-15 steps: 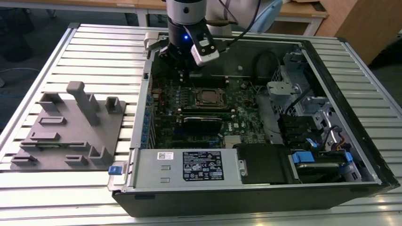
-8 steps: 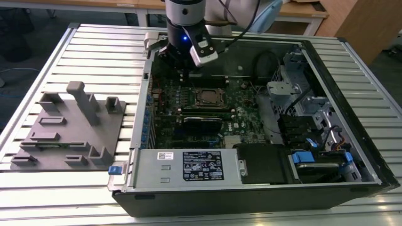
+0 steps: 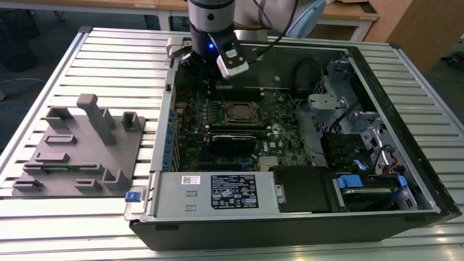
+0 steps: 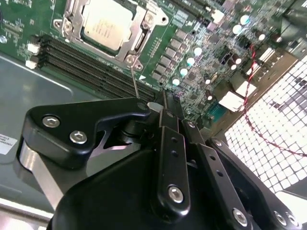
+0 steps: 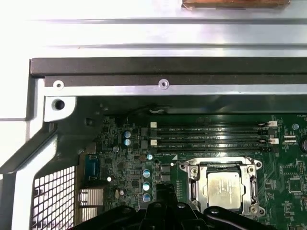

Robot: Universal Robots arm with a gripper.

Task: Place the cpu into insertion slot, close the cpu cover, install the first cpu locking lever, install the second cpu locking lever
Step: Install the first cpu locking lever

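The cpu point(image 4: 106, 26) is seated beneath the lowered cpu cover point(image 4: 140, 42); beside that cover, the claw point(image 4: 157, 104) is drawn closed, its tips met by a thin lever rod point(image 4: 135, 79).

You have the computer case point(image 3: 290, 231) lying on the table point(image 3: 116, 60), the fixture block point(image 3: 80, 157) beside it on the exterior view's left. Inside, on the board point(image 3: 279, 126), the cpu point(image 3: 240, 112) sits in the insertion slot point(image 3: 227, 113), the cpu cover point(image 4: 139, 40) framing it, memory slots point(image 5: 211, 135) alongside.

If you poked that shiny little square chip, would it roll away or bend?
Probably neither. The cpu looks flat and square, so it shouldn't roll. Its metal face looks stiff, likely light. The cpu cover frames it, so it would hardly slide.
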